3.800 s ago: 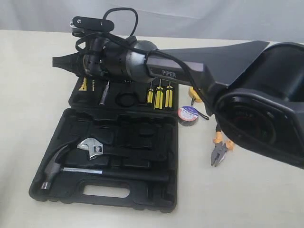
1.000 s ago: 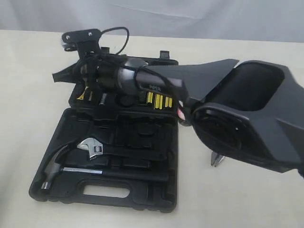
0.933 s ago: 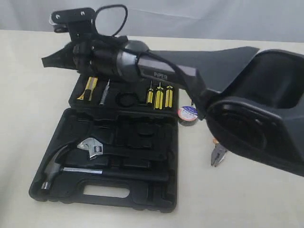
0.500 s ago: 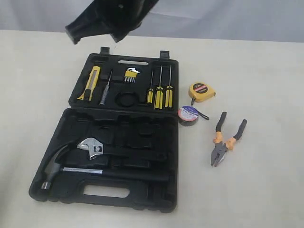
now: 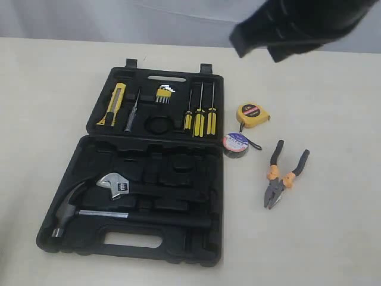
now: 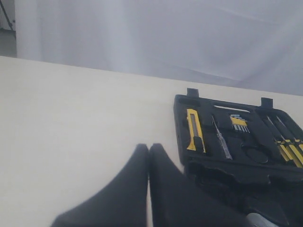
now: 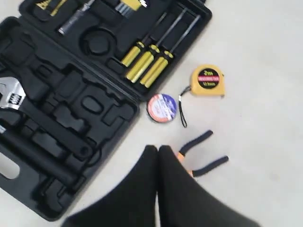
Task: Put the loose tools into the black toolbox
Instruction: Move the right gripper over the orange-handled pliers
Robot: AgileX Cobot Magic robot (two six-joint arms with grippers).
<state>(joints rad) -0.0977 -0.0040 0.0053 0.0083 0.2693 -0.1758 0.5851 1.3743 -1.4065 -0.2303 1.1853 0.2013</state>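
1. Currently the black toolbox lies open on the surface. Both halves are flat, the hinge line runs left-right, and the slotted handle is at the near edge.
2. Room: wide bare surface left of the toolbox and right of the pliers, with a narrower strip along the near side. On the far side the surface ends at a pale backdrop.
3. Utility knife already sits in the leftmost recess of the far half. Long axis runs near-far, near end leaning slightly left. Can't tell which end is the blade.
4. Pliers are on the surface, well right of the toolbox. Long axis is roughly near-far, nose pointing near and a bit left, handles splayed toward far-right.
5. Tape measure lies flat, label up, just right of the far half. Its black cord ends beside the roll.
6. Electrical tape lies flat at the toolbox's right edge by the hinge line. Can't tell whether it touches.
7. Round recess in the far half is unfilled. Hammer and wrench are seated in the near half. Screwdrivers sit in the far half, tips far.
8. Right tool: fingers together, gripping nothing, hiding the pliers' head in its wrist view. Right arm is a dark blur high at the far side.
9. Left tool: fingers together, gripping nothing, over bare surface left of the toolbox.
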